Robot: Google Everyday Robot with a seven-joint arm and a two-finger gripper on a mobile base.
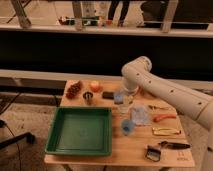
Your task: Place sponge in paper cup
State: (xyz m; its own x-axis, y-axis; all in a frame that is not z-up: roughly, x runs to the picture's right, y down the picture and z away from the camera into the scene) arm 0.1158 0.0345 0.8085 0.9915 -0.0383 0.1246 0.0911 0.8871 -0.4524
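Note:
A light blue sponge (pixel 119 96) shows at the back middle of the wooden table (pixel 120 150), below the tip of my arm. My gripper (pixel 125 101) points down over that spot. Whether the sponge is held or resting on the table is unclear. A small blue cup (pixel 128 127) stands in front of the gripper, about a hand's width closer to the table's front edge and apart from it.
A green tray (pixel 80 131) fills the left half. A pinecone (pixel 74 90), an orange fruit (pixel 95 86), a small metal cup (pixel 88 97) and a black block (pixel 108 94) sit at the back. A crumpled clear bag (pixel 141 115), an orange tool (pixel 164 118), a yellow item (pixel 166 131) and black brushes (pixel 156 152) lie on the right.

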